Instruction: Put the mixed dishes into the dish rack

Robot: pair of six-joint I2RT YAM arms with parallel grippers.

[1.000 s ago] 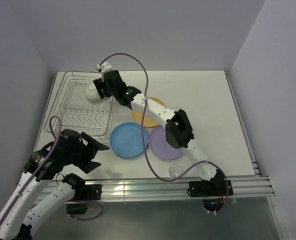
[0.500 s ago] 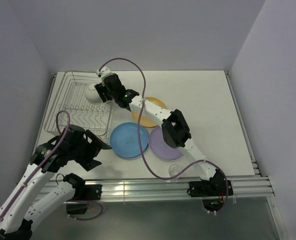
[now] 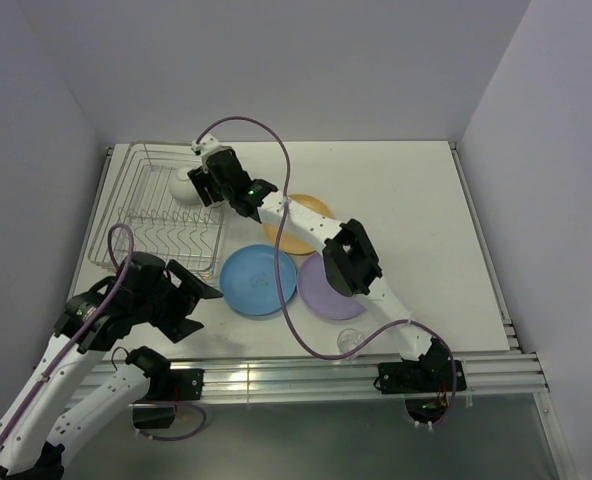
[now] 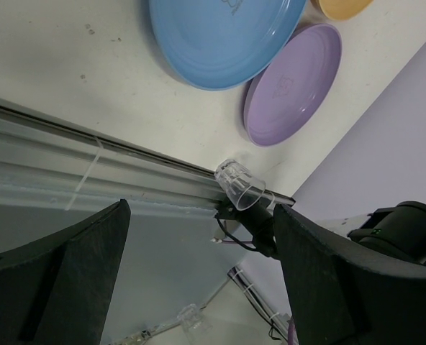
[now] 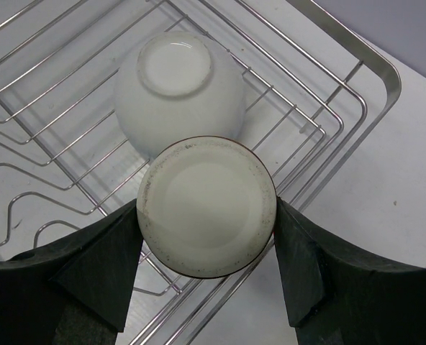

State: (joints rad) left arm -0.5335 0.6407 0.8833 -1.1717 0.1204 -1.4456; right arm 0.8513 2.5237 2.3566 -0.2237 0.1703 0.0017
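1. My right pincer (image 5: 207,215) is clamped on the upturned cup (image 5: 207,201), mid-frame, just below the bowl (image 5: 178,90), over the rack (image 3: 166,235) wires.
2. My left pincer (image 4: 198,251) gapes empty; the glass (image 4: 240,188) sits centre-right.

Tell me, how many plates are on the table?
3: blue plate beside the dish rack, purple plate right of it, yellow-orange plate behind them, partly under the right arm.
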